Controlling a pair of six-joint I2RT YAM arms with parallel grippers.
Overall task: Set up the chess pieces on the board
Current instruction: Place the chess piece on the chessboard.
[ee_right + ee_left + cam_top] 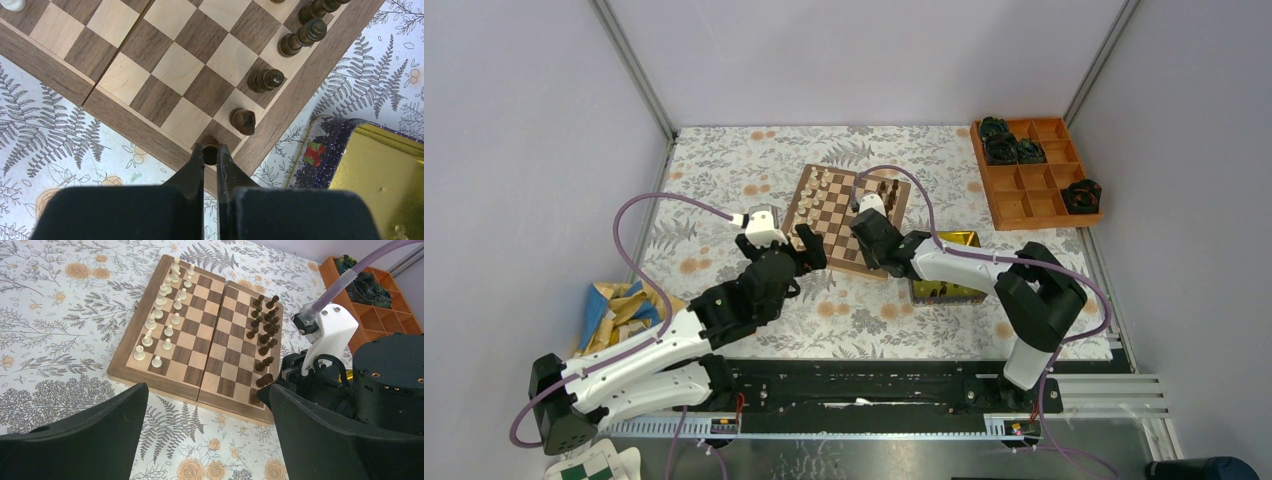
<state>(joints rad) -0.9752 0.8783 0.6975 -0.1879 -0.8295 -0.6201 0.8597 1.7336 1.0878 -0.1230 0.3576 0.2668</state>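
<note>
The right gripper (210,155) is pinched narrow on one small dark brown turned wooden chess piece (210,147), standing on the near right corner square of the square brown-and-cream checkered wooden board (165,65); the left gripper (207,405) hangs spread wide, holding nothing, over the floral tablecloth (60,315) by the board's near edge.

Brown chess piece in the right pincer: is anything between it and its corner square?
Nothing visible. The right pincer pinches the brown piece at the board's corner square; its nearest neighbour stands apart on the next square.
</note>
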